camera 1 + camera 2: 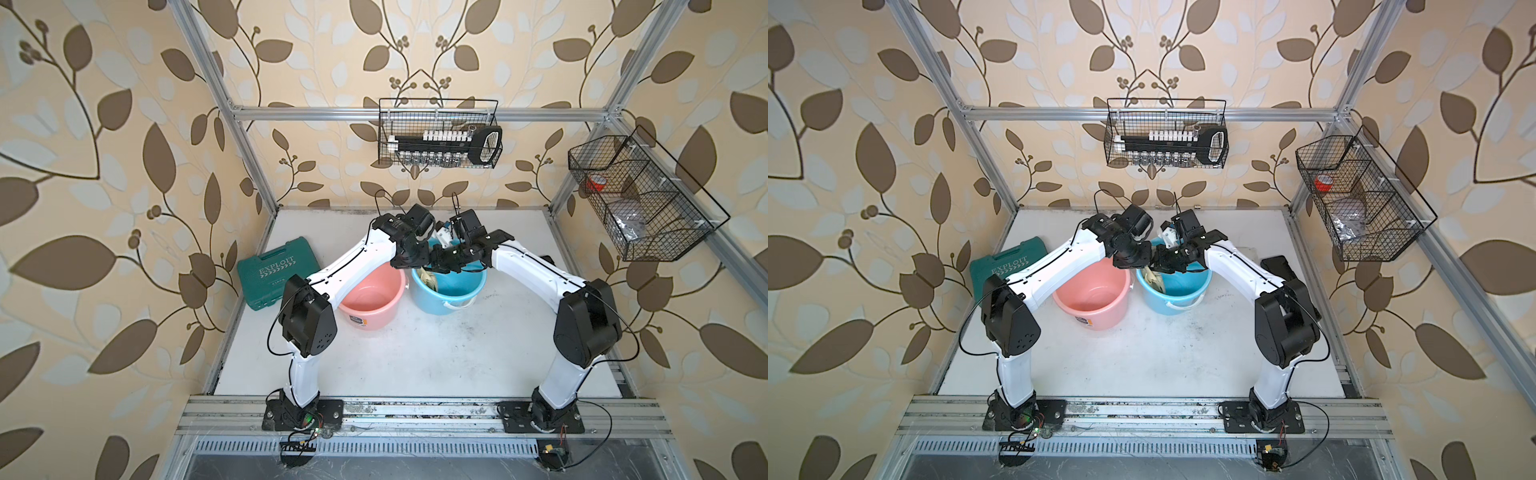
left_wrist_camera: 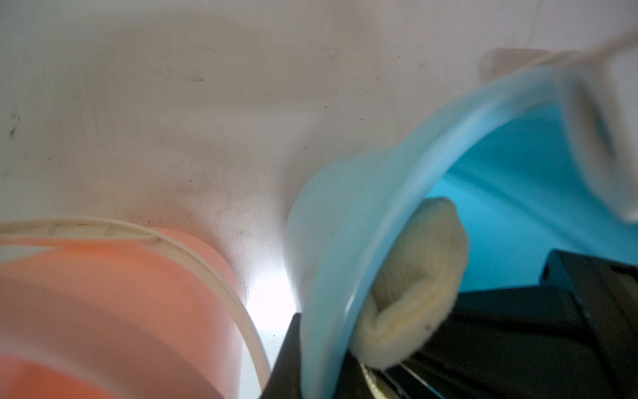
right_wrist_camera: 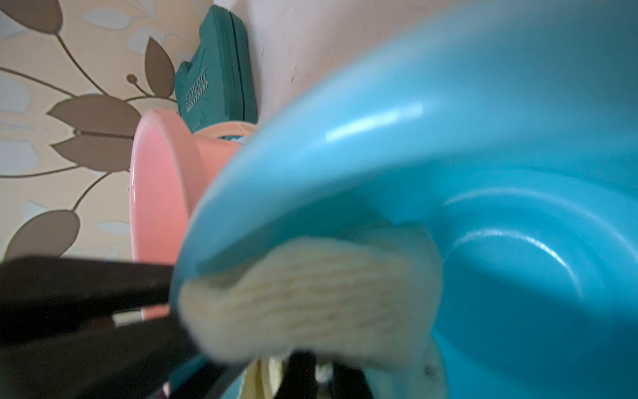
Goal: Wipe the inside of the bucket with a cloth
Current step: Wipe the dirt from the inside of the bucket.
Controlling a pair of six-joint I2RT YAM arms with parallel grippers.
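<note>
A blue bucket (image 1: 451,293) (image 1: 1179,297) stands mid-table beside a pink bucket (image 1: 370,301). My left gripper (image 1: 415,268) (image 2: 321,373) is shut on the blue bucket's rim on the side facing the pink one, with one black finger (image 2: 288,352) outside the wall. The pale yellow cloth (image 1: 428,279) (image 2: 411,297) (image 3: 310,300) is bunched against the inside of that same wall. My right gripper (image 1: 436,268) (image 3: 322,374) reaches into the bucket from above and is shut on the cloth. The bucket's blue floor (image 3: 518,293) shows bare.
A green tool case (image 1: 274,272) lies at the table's left edge, behind the left arm. Wire baskets hang on the back wall (image 1: 440,133) and the right wall (image 1: 636,199). A black object (image 1: 544,259) lies behind the right arm. The white tabletop (image 1: 415,357) stretches forward.
</note>
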